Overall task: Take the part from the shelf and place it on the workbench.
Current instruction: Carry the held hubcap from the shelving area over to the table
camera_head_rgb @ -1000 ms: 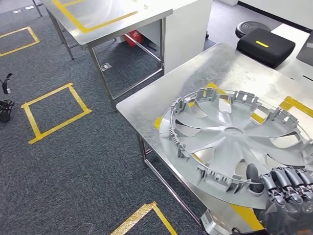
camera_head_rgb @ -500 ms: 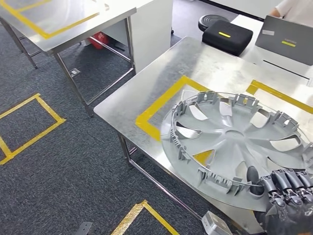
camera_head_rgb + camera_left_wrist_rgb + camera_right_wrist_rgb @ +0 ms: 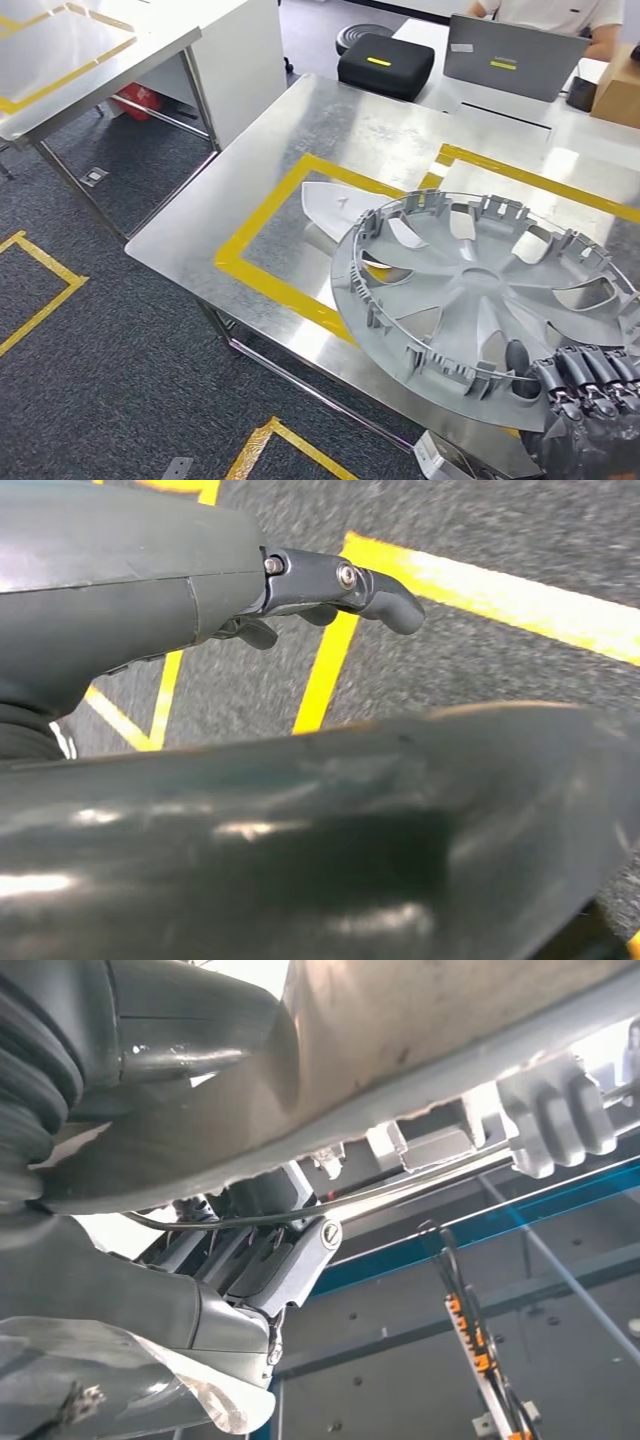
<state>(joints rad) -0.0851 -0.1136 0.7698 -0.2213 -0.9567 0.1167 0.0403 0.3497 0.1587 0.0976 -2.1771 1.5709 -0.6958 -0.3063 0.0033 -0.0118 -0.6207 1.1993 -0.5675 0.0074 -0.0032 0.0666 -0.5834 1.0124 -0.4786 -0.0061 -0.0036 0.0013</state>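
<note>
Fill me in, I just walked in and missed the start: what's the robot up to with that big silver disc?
The robot's right hand grips the near rim of a silver wheel cover, holding it above the steel workbench, over a yellow-taped rectangle. Another light grey part already lies inside that rectangle, partly hidden by the cover. The left hand hangs over the carpet, holding nothing. A person sits behind a laptop at the far side.

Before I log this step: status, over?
Right hand gripping wheel cover over workbench. Left hand holds nothing. Smaller grey part lies in the yellow tape square.
</note>
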